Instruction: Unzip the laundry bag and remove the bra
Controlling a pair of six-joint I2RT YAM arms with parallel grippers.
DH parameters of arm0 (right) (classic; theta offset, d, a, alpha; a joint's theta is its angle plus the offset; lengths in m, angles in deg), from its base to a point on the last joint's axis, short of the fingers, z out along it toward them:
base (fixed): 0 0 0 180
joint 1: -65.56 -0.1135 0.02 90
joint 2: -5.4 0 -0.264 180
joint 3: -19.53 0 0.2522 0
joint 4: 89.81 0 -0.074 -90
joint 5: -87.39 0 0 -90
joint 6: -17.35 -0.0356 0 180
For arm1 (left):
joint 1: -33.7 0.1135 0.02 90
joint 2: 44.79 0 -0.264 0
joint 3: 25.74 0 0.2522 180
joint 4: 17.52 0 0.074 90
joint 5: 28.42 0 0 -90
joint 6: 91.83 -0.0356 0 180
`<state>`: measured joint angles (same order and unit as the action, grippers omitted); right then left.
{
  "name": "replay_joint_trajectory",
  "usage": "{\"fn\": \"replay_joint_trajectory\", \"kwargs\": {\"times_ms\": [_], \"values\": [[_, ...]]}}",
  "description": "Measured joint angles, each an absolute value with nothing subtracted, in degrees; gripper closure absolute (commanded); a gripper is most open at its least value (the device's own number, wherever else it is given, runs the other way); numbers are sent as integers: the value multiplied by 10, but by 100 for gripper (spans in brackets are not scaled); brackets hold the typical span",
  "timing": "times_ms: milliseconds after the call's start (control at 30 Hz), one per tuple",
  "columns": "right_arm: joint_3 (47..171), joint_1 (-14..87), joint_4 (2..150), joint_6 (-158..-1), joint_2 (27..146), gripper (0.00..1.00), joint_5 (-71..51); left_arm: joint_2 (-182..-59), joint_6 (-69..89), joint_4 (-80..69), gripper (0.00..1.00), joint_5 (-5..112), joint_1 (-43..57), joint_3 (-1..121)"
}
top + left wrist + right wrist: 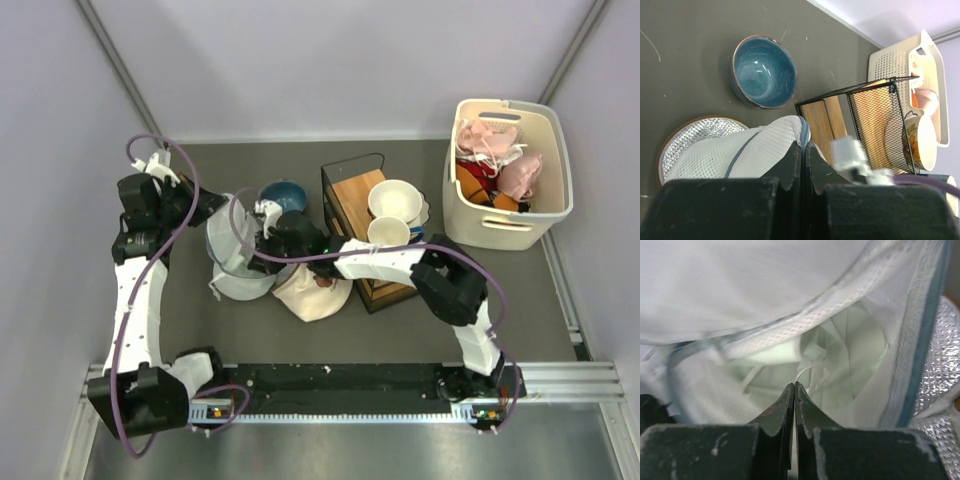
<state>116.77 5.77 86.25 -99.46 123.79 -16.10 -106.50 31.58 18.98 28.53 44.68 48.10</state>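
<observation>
From above, the laundry bag [238,270] sits between the two arms. The left gripper [210,214] is at its far-left edge and the right gripper [260,228] reaches in from the right side.

In the left wrist view, the left gripper [802,145] is clenched on the bag's grey-trimmed rim, lifting it, with the blue bowl [764,71] beyond.

In the right wrist view, the right gripper [795,386] has its jaws pressed together at the bag's open mouth. The bra [840,355] lies straight ahead, deeper inside. Whether a strap is pinched cannot be told. The right arm is nearer, and the reach runs to the left.
</observation>
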Motion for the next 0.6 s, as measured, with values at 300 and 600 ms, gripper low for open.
{"fn": "replay_joint_trajectory", "kwargs": {"times_ms": [300, 600], "values": [[1144, 58, 891, -992, 1101, 100, -141, -1065, 308, 190, 100, 297, 447, 481], [1146, 58, 871, -982, 1112, 100, -138, -1065, 303, 190, 100, 297, 447, 481]]}}
